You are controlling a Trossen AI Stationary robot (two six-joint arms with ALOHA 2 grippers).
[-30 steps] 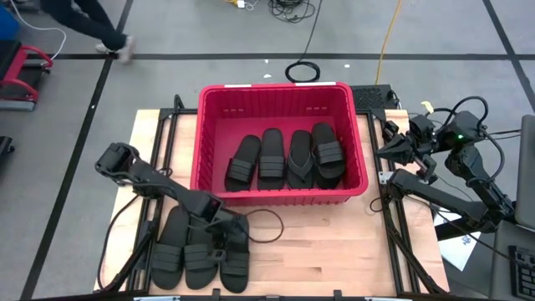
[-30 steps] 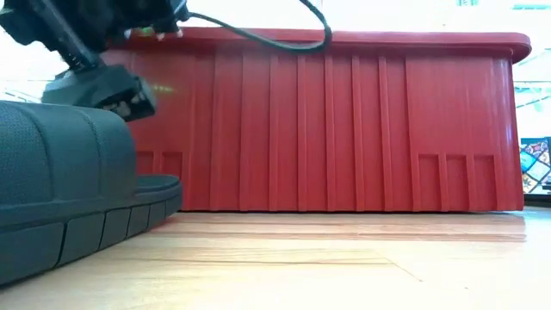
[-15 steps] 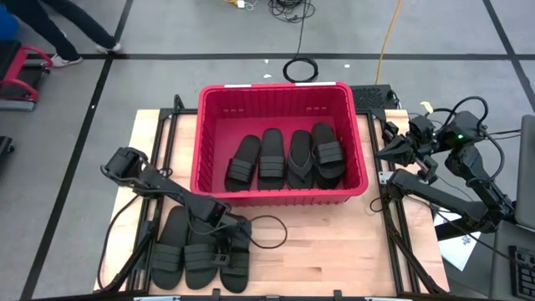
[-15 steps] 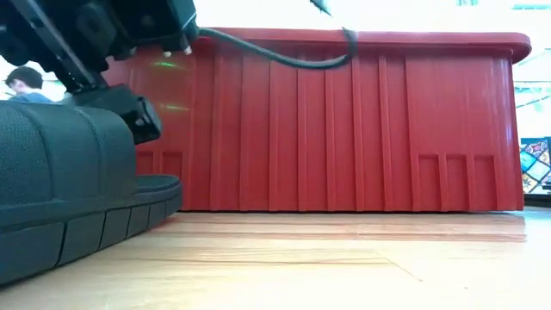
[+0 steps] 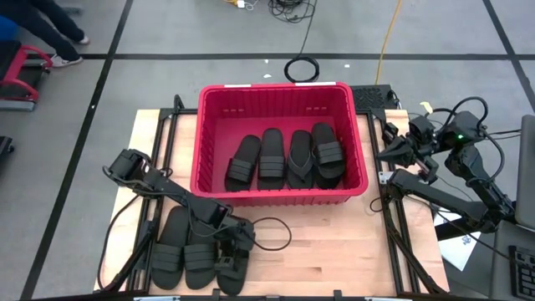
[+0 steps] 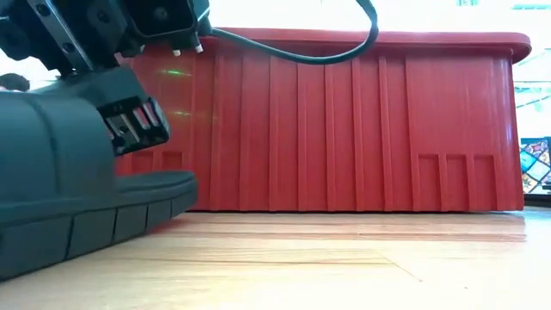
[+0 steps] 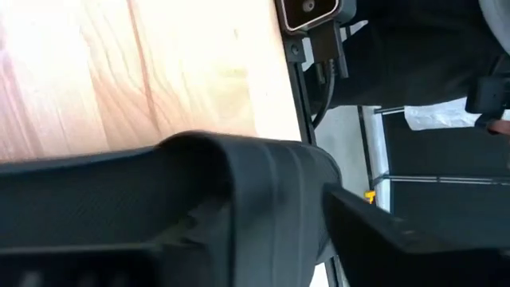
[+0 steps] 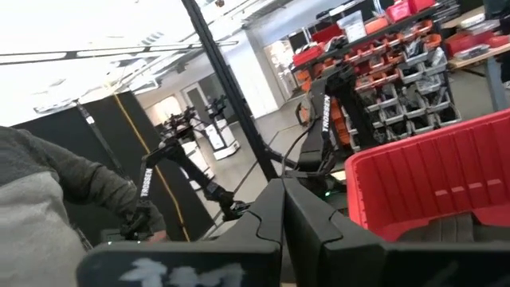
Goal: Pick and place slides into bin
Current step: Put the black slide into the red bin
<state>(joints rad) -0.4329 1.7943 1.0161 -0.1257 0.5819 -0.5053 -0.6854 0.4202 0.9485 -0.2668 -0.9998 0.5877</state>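
Slides, matte black rubber sandals, are sitting in two groups. Four [image 5: 286,157] are lying side by side on the floor of the large red ribbed plastic bin [image 5: 206,125], leaving open room toward its far wall. Three more are lying in a row near the front left edge of the pale wooden table [image 5: 334,242]; bare wood is stretching to their right.

The left gripper [image 5: 232,251] is reaching down onto the rightmost sandal [image 5: 231,269] of that row, its fingers straddling the strap; whether they are pinching it yet I cannot tell. The right gripper [image 5: 386,151] is waiting off the table's right edge, beside the bin, fingers clenched on nothing.

The low view is showing what the overhead one is hiding: the near sandal's thick segmented sole [image 6: 86,232] is resting just in front of the bin's wall [image 6: 344,129], with a gap of bare table between them. The left wrist view is looking along the ribbed strap [image 7: 271,199] to the table's edge and the floor beyond. The right wrist view is catching the bin's rim [image 8: 430,159] and a person's grey sleeve [image 8: 40,207].
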